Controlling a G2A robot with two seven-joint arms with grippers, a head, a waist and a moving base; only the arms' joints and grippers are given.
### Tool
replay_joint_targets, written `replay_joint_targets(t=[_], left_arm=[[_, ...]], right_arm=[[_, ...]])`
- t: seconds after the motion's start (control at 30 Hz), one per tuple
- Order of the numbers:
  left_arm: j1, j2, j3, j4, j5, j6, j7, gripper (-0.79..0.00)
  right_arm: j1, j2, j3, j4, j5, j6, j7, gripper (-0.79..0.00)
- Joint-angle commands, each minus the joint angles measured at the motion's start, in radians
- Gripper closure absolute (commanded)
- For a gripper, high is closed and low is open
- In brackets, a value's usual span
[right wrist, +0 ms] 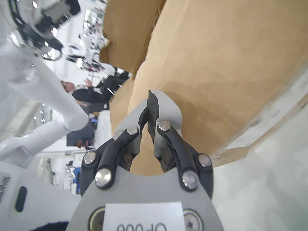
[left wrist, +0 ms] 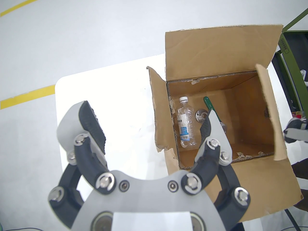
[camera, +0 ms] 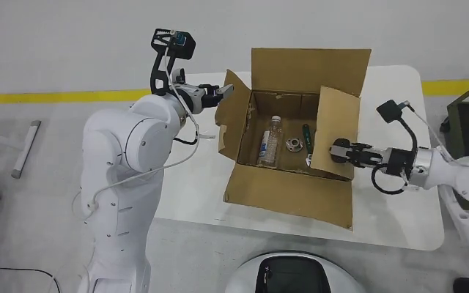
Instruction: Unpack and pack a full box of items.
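Left gripper, mine, noted first: jaws spread wide, holding nothing, stationed just outside the box at its left flap. My right gripper: jaws pressed together, nothing visible between them, close against the outer face of the box's right flap. Box open, flaps raised. On its floor lie a clear bottle near the left wall, a round metal fitting beside it, and a green-handled tool beyond. Box stands on a white table.
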Motion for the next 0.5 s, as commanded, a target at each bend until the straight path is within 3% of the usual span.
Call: replay_joint_targets(t=[0.0,0.13,0.17,0.2,0.23,0.47], left_arm=[[0.0,0.0,0.0,0.0,0.0,0.0,0.0,-0.785],[0.034,0.004,-0.008,0.007,0.025,-0.004,0.047,-0.785],[0.042,0.005,-0.012,0.011,0.042,-0.003,0.053,-0.449],[0.047,0.007,-0.013,0.014,0.065,-0.005,0.055,-0.252],[0.051,0.01,-0.014,0.017,0.099,-0.009,0.057,0.0],[0.074,0.013,-0.007,0.067,0.184,0.01,0.062,0.0]], right_arm=[[0.027,-0.001,-0.05,0.011,-0.033,0.019,0.013,0.0],[0.071,-0.002,-0.101,0.041,-0.054,0.052,0.019,0.0],[0.079,-0.002,-0.103,0.044,-0.044,0.052,0.015,0.0],[0.084,-0.002,-0.097,0.046,-0.03,0.05,0.007,0.0],[0.089,-0.001,-0.083,0.049,-0.009,0.043,-0.009,0.0],[0.078,0.007,0.099,0.129,0.116,0.017,-0.15,0.0]])
